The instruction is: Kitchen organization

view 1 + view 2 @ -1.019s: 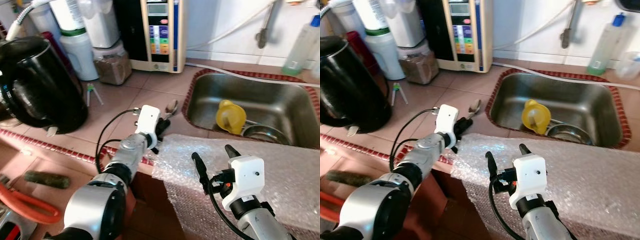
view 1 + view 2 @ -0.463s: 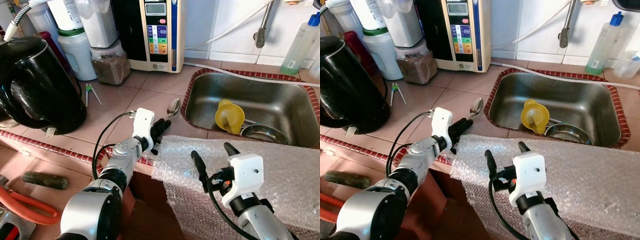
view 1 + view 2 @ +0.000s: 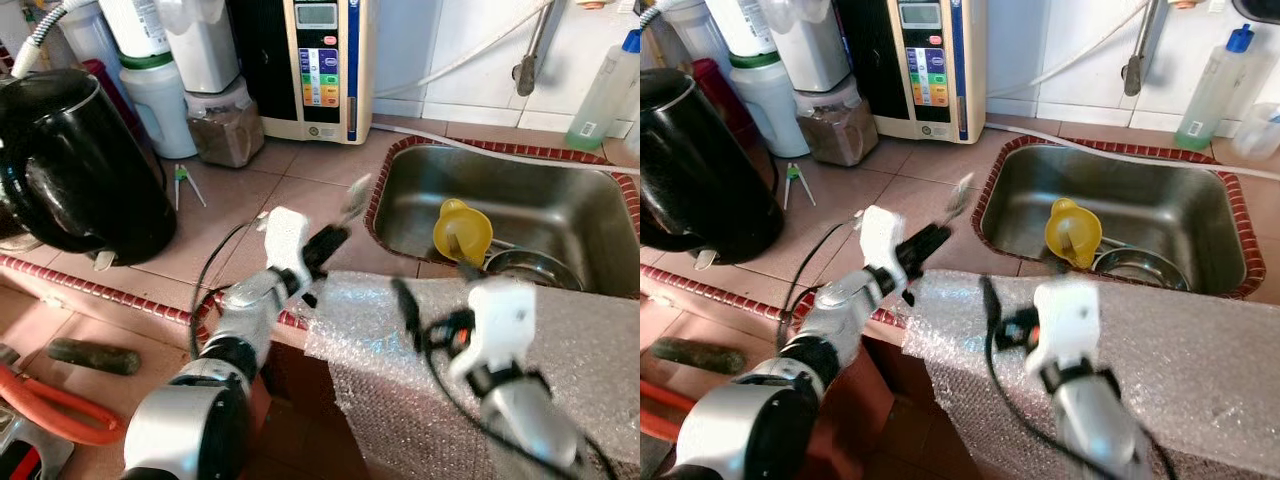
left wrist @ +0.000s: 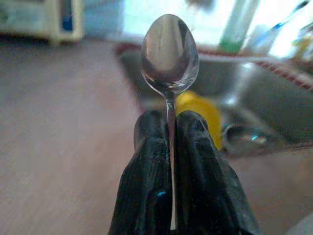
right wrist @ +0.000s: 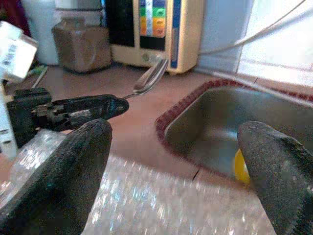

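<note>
The left gripper [image 4: 168,147] is clamped tight on the handle of a small shiny metal spoon [image 4: 169,54], bowl pointing away from the wrist. Most of the handle is buried between the black fingers [image 4: 146,161], so only the bowl, a short neck and a thin strip of handle running down between them can be seen. In the head views the same spoon [image 3: 354,197] is a smeared streak above the tiled terracotta counter [image 3: 240,190], just left of the rim of the stainless steel sink [image 3: 590,200], and whether it touches the counter cannot be told there; the right wrist view shows it lifted clear of the tiles, angled upward.

The right gripper [image 5: 181,166] stands wide apart, its two pads at the frame edges, hovering over the sheet of clear bubble wrap [image 3: 1200,350] draped over the counter edge in front of the sink. In the head views this arm is heavily blurred.

Inside the sink lie a yellow plastic funnel-shaped cup [image 3: 461,231] and, just beside it, a round steel bowl [image 3: 527,266] partly cut off by the bubble wrap. Well to the left of the sink stands a black electric kettle [image 3: 85,170].
</note>
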`<state>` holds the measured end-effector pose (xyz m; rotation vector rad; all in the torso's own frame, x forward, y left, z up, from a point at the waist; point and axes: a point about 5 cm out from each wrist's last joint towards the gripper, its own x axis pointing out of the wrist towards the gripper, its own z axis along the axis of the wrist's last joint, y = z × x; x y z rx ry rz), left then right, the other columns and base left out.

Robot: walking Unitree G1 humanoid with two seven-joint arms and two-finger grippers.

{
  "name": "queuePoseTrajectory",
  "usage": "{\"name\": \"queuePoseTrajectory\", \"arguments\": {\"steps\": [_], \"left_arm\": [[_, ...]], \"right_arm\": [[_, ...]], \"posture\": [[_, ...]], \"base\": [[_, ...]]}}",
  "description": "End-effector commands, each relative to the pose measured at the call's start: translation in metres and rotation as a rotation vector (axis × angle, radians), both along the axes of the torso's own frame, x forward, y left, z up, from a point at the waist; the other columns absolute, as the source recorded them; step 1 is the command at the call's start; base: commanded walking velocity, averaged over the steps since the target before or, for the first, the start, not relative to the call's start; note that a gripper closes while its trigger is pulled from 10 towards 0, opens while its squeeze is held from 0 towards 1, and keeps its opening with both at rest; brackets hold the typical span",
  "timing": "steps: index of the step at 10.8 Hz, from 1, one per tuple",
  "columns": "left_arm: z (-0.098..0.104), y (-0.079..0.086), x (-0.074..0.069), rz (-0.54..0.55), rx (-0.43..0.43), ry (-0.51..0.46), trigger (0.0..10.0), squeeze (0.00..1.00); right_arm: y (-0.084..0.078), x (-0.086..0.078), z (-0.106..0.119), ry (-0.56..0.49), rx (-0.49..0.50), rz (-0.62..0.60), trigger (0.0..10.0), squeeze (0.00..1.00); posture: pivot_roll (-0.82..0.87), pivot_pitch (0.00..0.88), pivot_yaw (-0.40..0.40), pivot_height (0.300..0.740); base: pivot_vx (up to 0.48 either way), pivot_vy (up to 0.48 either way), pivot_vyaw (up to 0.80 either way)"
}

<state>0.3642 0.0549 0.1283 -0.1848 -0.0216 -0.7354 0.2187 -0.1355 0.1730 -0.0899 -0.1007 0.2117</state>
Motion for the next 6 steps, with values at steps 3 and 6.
{"name": "queuePoseTrajectory", "arguments": {"steps": [3, 6], "left_arm": [[0.028, -0.01, 0.001, -0.079, -0.045, -0.169, 0.0, 0.0], [0.038, -0.019, -0.003, -0.14, -0.073, -0.238, 0.0, 0.0]], "right_arm": [[-0.003, 0.017, 0.012, -0.061, 0.0, -0.009, 10.0, 0.0], [-0.001, 0.042, 0.031, -0.137, 0.021, -0.004, 10.0, 0.0]], "posture": [[-0.2, 0.03, 0.095, 0.74], [-0.19, 0.028, 0.095, 0.74]], "base": [[0.0, 0.0, 0.0], [0.0, 0.0, 0.0]]}}
